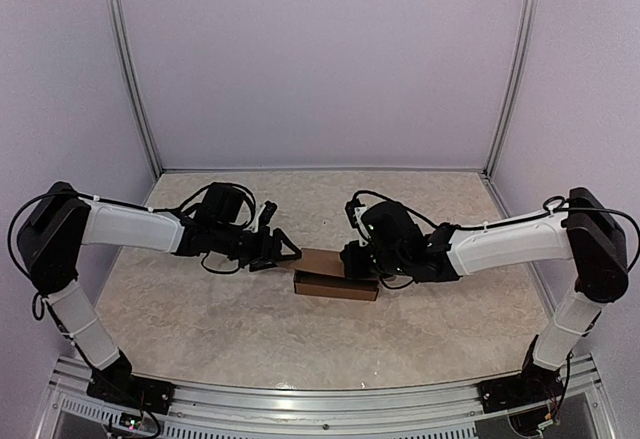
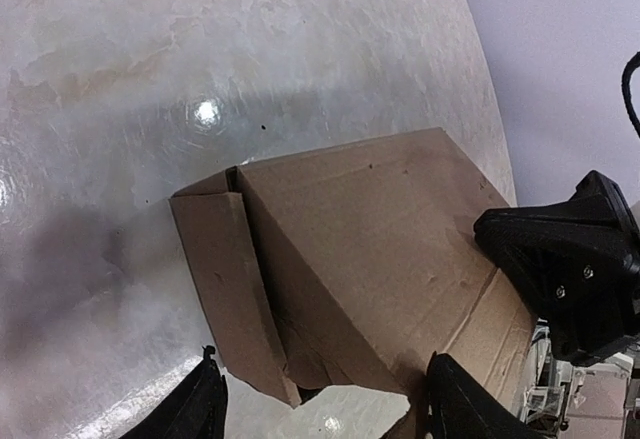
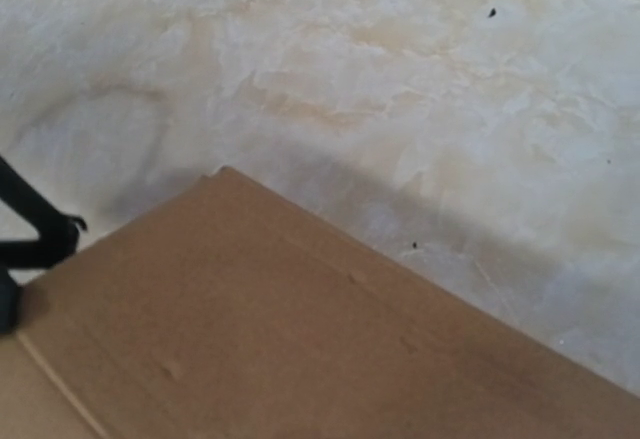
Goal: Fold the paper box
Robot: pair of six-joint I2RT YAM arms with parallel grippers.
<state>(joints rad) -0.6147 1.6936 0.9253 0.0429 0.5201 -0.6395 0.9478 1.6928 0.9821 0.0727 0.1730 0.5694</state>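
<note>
The paper box (image 1: 335,281) lies near the middle of the table as a slim brown cardboard form with its lid partly raised. In the left wrist view, the box (image 2: 370,249) shows one side wall standing slightly apart from the lid at the near corner. My left gripper (image 1: 285,251) is open at the box's left end, and its fingertips (image 2: 200,409) straddle that corner without holding it. My right gripper (image 1: 357,259) is shut and grips the lid's right end, where it shows as a black body (image 2: 570,269). The right wrist view shows the lid (image 3: 300,349) and the table; its own fingers are hidden.
The box sits on a marbled table (image 1: 250,329) enclosed by pale walls at the back and sides. A metal rail (image 1: 330,409) runs along the near edge between the arm bases. A finger of the left gripper (image 3: 30,234) shows at the left edge of the right wrist view.
</note>
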